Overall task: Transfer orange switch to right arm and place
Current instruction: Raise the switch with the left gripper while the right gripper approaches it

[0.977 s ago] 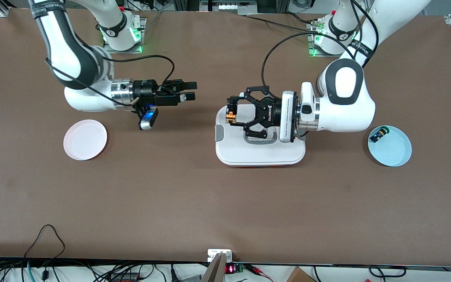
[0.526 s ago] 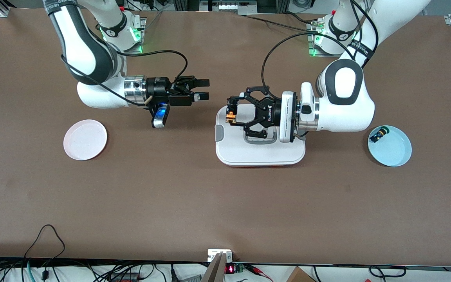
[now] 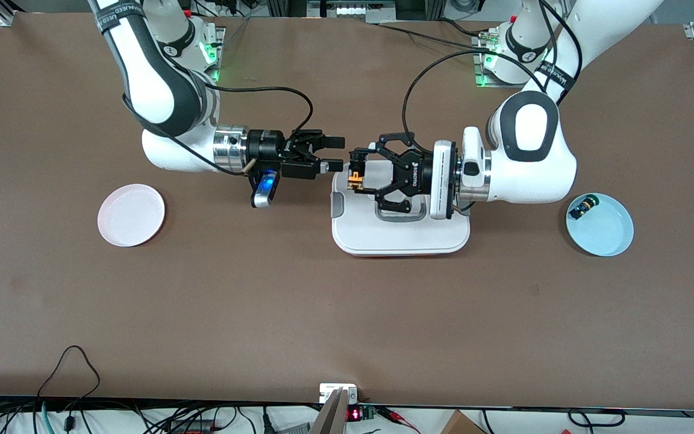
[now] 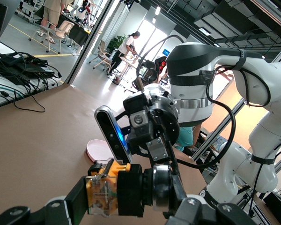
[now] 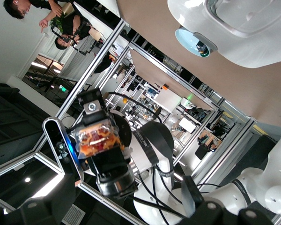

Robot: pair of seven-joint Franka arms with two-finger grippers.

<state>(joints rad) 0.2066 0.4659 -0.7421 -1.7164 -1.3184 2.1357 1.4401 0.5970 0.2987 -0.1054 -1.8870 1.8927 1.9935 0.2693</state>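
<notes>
Just above the middle of the front view the two grippers meet tip to tip over the brown table. The left gripper reaches in from the frame's right and is clamped on the orange switch, holding it in the air over the upper left corner of the white tray; in the left wrist view the switch sits low in the frame between black fingers. The right gripper comes in from the frame's left with its two fingers spread apart, one above the other in the picture, their tips just beside the switch and, as far as can be seen, not touching it; in the right wrist view the switch shows at centre left. The gap between the two grippers is very small, while most of the lower half of the front view is bare brown table, and the strip between the tray and each plate is open too. A pink plate at centre left holds nothing and lies well apart from the tray. A light blue plate at centre right holds a small black button with green and blue parts, near its upper left rim.
</notes>
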